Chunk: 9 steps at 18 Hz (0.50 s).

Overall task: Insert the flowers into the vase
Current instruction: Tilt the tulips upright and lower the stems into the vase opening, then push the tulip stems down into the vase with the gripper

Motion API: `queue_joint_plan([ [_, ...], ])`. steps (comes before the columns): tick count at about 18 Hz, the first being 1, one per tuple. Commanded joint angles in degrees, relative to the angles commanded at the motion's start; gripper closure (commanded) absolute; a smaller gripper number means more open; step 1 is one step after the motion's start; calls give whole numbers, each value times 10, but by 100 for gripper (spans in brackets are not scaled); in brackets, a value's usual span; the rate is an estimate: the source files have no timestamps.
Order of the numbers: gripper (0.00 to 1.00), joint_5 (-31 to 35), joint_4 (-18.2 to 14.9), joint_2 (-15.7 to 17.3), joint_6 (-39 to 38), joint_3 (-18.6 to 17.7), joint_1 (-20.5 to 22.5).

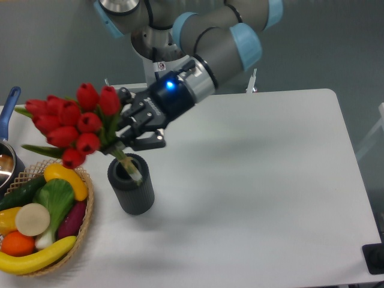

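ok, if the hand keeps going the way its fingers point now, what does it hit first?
The hand points down-left, shut on the flowers. Beyond the bunch, that line likely runs well above the basket of produce, passing left of the vase. Depth from one view is unclear, so what it would meet first is unclear too.

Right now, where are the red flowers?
The flowers are at the table's left, held by the gripper, stem tips at the vase mouth, above the basket.
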Motion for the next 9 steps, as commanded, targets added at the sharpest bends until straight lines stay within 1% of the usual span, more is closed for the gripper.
queue_joint_plan([
  [3,71,0,0,23,1,-33,1],
  [4,71,0,1,26,1,-38,3],
  [9,71,1,1,22,1,-41,4],
])
